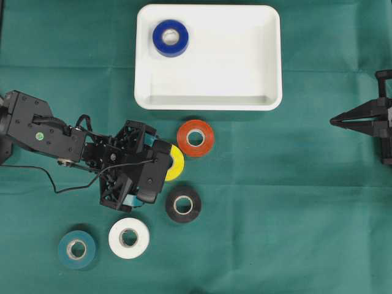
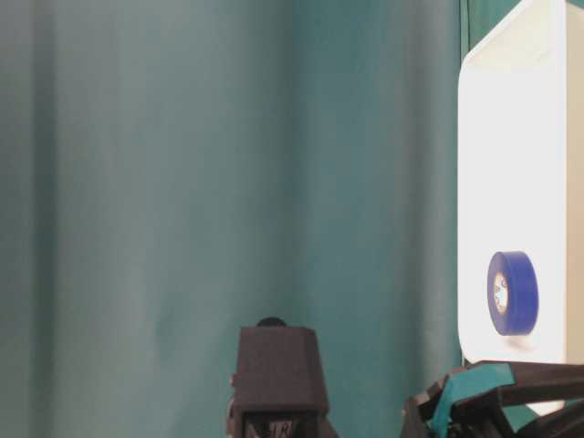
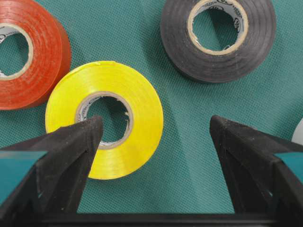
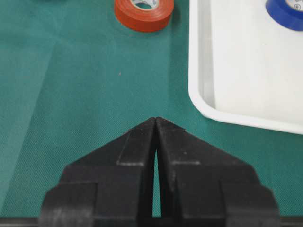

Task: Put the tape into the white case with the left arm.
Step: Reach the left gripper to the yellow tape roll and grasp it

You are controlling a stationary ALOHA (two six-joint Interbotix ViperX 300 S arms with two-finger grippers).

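Approach step: left gripper (image 3: pixel 154 142) hangs with fingers spread wide over the yellow tape (image 3: pixel 105 118) at centre-left of the wrist view, one fingertip above its hole. Next it likely needs to straddle the roll's band, close, then carry it to the white case (image 1: pixel 208 103) at upper centre, where a blue tape (image 1: pixel 171 38) already lies. Right gripper (image 4: pixel 155 124) rests closed.

You have a white case (image 1: pixel 208 101) on a plain green worktop (image 1: pixel 294 202), with a blue tape (image 1: pixel 171 38) inside it. Below the case lie red (image 1: pixel 195 138), yellow (image 1: pixel 176 164), black (image 1: pixel 183 204), white (image 1: pixel 128 237) and teal (image 1: pixel 76 248) tapes, each with a pale core.
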